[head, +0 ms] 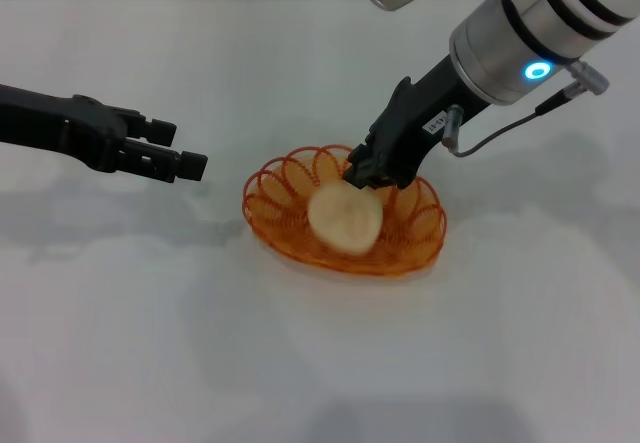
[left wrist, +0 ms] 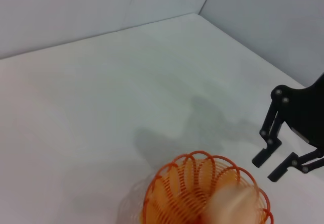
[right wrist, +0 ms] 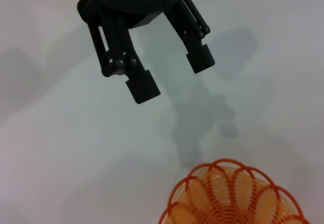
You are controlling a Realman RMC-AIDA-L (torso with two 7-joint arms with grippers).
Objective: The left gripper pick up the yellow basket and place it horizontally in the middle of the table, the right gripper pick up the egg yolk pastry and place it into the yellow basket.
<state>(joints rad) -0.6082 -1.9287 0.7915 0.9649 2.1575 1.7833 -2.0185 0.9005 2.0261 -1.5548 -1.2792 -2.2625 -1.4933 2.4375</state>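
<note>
The near part of the bench [head: 320,363] carries nothing that bears on the step; the yellow basket [head: 283,235] lies flat at about the middle of the bench, open side up, so placement of the basket reads as complete.

The egg yolk pastry [head: 345,219] is inside the basket rim, toward the near side of the bowl; its outline is smeared, and whether it rests on the wire floor or hangs just above it cannot be told.

The right gripper [head: 364,177] stands directly behind and above the pastry, over the far half of the basket, reaching in from the bench's far right corner; its fingers are nearly shut, just starting to open, with nothing clamped between them; contact between fingertips and pastry cannot be confirmed.

Step in hand, as a judgement: deposit of the pastry into the basket, at or near the letting-go point.

Procedure:
- open the fingers; do not close on the soft top;
- withdraw straight up until the fingertips are above the scalloped rim; only then move sideways, because the wire loops can snag a finger and drag the light basket;
- verify that the pastry sits low in the bowl, not propped on the rim.

The left gripper [head: 172,146] hangs toward the left edge of the bench, well apart from the basket; fingers apart, empty, idle.
</note>
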